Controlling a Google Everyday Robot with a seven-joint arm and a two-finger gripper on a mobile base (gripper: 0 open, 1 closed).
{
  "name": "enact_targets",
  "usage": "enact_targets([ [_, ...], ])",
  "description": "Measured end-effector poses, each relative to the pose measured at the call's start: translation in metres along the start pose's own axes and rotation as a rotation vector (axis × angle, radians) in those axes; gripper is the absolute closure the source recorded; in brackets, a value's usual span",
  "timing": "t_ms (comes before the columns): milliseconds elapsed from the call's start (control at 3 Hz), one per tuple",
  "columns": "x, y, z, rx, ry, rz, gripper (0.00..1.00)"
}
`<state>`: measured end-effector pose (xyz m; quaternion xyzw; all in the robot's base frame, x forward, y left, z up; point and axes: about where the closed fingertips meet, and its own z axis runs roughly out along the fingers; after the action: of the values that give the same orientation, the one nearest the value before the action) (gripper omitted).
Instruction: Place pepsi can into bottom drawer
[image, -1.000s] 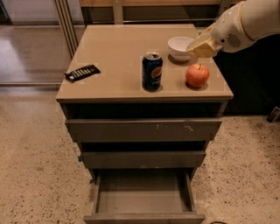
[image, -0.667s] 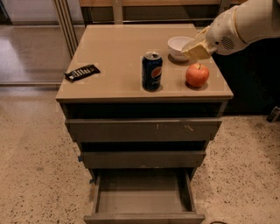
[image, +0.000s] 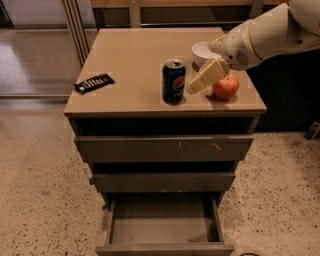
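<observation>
Moved: the gripper (image: 193, 89) has dropped and swung in toward the pepsi can (image: 173, 82). A second ago it hung higher and further to the can's right, over the bowl (image: 202, 49).
Gripper now: its tip is just beside the can's right flank, roughly level with the can's top, and the arm (image: 265, 34) reaches in from the upper right.
Jaws: wide open.
Contact: tip and can look very close, but I cannot tell whether they touch.
Unmoved: the can stands upright on the desk (image: 130, 55) near its front edge. The apple (image: 226, 86) is just right of the can and partly behind the gripper, and a dark flat object (image: 94, 82) lies well to the can's left.
Bottom drawer (image: 165, 224): pulled out, low and forward of the can, with nothing showing inside.
Meaning: this looks like the approach to the grasp — the can is not yet lifted, so the carry down to the drawer is all still to do.
Risk: a sideways nudge could tip the can or push it toward the dark object's side.
</observation>
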<state>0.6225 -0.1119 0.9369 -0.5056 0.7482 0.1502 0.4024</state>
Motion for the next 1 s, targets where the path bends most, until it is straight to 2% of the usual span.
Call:
enact_targets([
  [667, 0.008, -0.004, 0.059, -0.056, -0.056, 0.080, 0.00],
  [1000, 0.002, -0.007, 0.088, -0.081, -0.087, 0.081, 0.00],
])
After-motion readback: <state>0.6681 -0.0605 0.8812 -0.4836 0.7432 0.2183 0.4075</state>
